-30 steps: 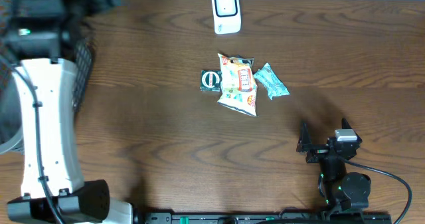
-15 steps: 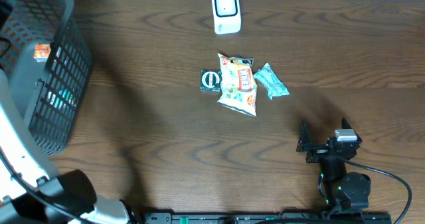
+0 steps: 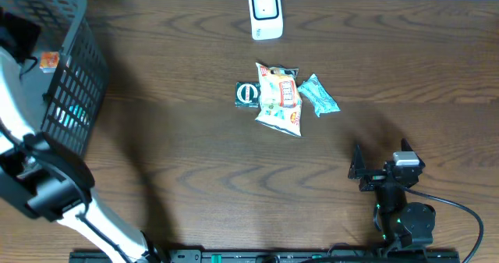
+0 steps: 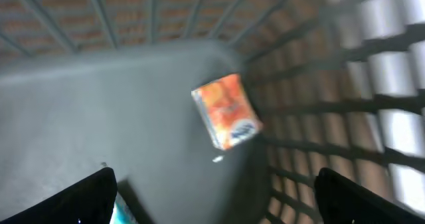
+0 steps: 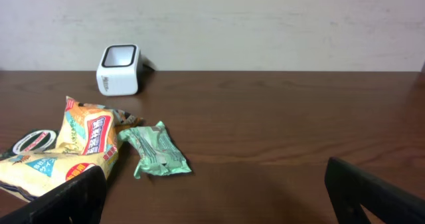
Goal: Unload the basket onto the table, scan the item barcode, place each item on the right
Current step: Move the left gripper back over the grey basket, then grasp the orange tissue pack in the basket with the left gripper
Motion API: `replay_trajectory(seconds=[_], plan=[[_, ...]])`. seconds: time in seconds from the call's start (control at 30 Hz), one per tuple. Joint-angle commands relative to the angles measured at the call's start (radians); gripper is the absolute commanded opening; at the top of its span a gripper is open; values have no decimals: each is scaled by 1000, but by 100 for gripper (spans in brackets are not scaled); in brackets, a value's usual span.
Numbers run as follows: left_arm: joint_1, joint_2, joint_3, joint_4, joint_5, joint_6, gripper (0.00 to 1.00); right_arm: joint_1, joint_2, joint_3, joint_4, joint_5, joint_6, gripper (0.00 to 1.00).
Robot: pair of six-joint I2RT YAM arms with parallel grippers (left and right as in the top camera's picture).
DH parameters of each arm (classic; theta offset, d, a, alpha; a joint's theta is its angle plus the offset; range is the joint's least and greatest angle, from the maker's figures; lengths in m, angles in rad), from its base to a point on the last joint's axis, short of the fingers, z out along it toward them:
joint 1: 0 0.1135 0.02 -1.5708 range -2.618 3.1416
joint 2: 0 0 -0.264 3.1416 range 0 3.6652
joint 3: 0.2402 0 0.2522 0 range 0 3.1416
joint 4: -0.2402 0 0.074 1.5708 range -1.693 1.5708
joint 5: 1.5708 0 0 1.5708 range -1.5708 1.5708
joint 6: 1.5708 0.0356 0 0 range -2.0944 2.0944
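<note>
Seen from overhead, the left arm [image 3: 47,185] rises from the table [image 3: 195,177] edge at 7 o'clock, bends at a dark elbow, and reaches its white forearm up to the dark mesh basket [image 3: 74,83] at 10 o'clock, with the wrist pointing down into it. The left tool [image 4: 216,177] hangs inside the basket with its fingers spread wide and nothing between them. Below it an orange packet [image 4: 227,111] lies on the basket floor, close to the mesh wall. The right arm [image 3: 405,216] sits folded low at 5 o'clock, its wrist level and facing 12 o'clock. The right tool [image 5: 216,167] is also spread wide and empty, well above the table. Near the table's centre lie a snack bag [image 3: 279,99], a green-and-black packet [image 3: 247,94] touching it at its 9 o'clock side, and a teal packet [image 3: 318,94] just beside it at 3 o'clock. The white scanner [image 3: 265,13] stands at 12 o'clock, well apart from both tools.
</note>
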Motion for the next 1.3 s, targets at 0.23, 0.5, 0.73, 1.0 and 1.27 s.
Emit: replay_trajectory(seconds=[0.23, 0.5, 0.73, 1.0, 1.27], plan=[[20, 157, 4, 70, 116, -7, 93, -6, -6, -2, -4, -3, 3, 99], [18, 225, 3, 130, 149, -18, 93, -6, -6, -2, -4, -3, 3, 99], [18, 293, 2, 169, 148, -26, 82, -6, -6, -2, -4, -3, 3, 99], [18, 314, 1, 204, 148, -32, 65, -6, -6, -2, -4, -3, 3, 99], [15, 314, -11, 237, 148, -31, 66, -6, -6, -2, -4, -3, 3, 99]])
